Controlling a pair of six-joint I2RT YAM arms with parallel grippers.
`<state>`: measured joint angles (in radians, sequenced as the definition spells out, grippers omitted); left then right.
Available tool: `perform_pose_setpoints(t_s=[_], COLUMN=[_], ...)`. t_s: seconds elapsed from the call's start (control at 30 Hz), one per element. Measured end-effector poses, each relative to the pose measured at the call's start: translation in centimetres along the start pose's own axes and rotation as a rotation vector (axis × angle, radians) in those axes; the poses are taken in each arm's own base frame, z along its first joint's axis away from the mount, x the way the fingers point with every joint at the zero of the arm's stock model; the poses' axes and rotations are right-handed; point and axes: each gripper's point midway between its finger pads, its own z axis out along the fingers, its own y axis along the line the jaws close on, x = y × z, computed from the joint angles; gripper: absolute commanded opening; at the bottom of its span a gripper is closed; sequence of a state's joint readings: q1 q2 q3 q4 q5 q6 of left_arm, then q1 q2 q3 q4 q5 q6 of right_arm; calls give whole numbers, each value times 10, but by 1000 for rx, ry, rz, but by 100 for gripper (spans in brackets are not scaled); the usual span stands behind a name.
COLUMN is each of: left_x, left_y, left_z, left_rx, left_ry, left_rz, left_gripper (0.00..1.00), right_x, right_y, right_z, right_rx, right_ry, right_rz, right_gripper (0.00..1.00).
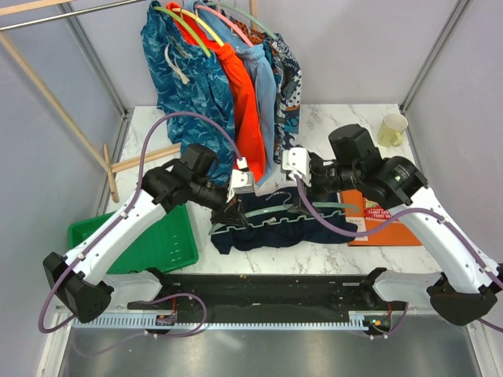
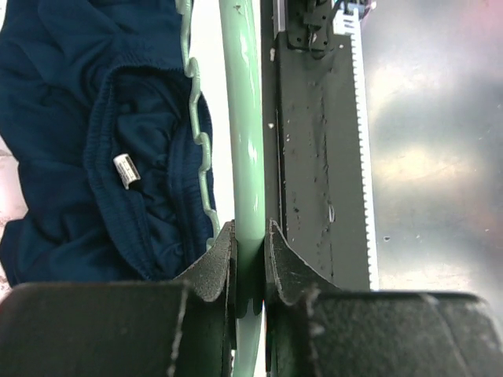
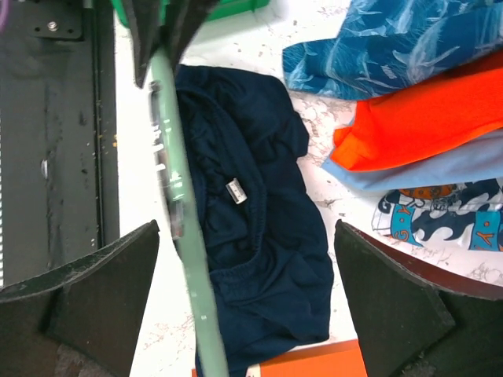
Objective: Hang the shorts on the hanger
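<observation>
At the middle of the front edge of the white marble-patterned table (image 1: 330,118) lie the plain dark navy-blue fabric shorts (image 1: 271,233), crumpled. The pale mint-green plastic hanger (image 2: 247,133) is held in the air above them, its wavy lower bar clear of the fabric. The left gripper (image 2: 250,239) is clamped on the hanger's smooth bar. The right gripper (image 3: 245,236) hovers above the shorts, jaws spread wide, holding nothing. A green plastic tray (image 1: 169,236) sits at the near left corner. Teal patterned and bright orange garments (image 1: 196,71) hang at the far edge.
</observation>
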<state>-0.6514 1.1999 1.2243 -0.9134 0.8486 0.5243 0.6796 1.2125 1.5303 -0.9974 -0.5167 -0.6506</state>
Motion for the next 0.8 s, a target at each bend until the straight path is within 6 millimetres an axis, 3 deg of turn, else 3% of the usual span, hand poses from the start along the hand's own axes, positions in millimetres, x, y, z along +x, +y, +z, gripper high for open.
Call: perform_pose_setpoints(t_s=[0.3,0.4,0.6,0.67,0.7,0.77,0.8], left_x=[-1,-2,-8,-9,-10,-8,-8], left_y=[12,13,7,8,8,14,15], left_z=[-4,-5,-4,-4,-4,-5,-6], left_rx=[13,20,52,51,45,16,18], left_ry=[-27,-41,-68,-71,-72,-64,-72], left_rz=[-63,-67,-61,-64,-67,-75,-83], left_gripper=[2,2,2,3,13,33,52], right_x=[10,12,19,24,26,25,24], right_y=[18,22,22,21,22,25,29], right_z=[-4,-2,21,34,39,43,41], right_rx=[-78,-98,-173,-207,-222,-261,-275], right_ry=[33,33,54,70,77,69,72], right_rz=[-20,-9,48,79,101,104,124], right_gripper=[98,93,51,25,0,0,0])
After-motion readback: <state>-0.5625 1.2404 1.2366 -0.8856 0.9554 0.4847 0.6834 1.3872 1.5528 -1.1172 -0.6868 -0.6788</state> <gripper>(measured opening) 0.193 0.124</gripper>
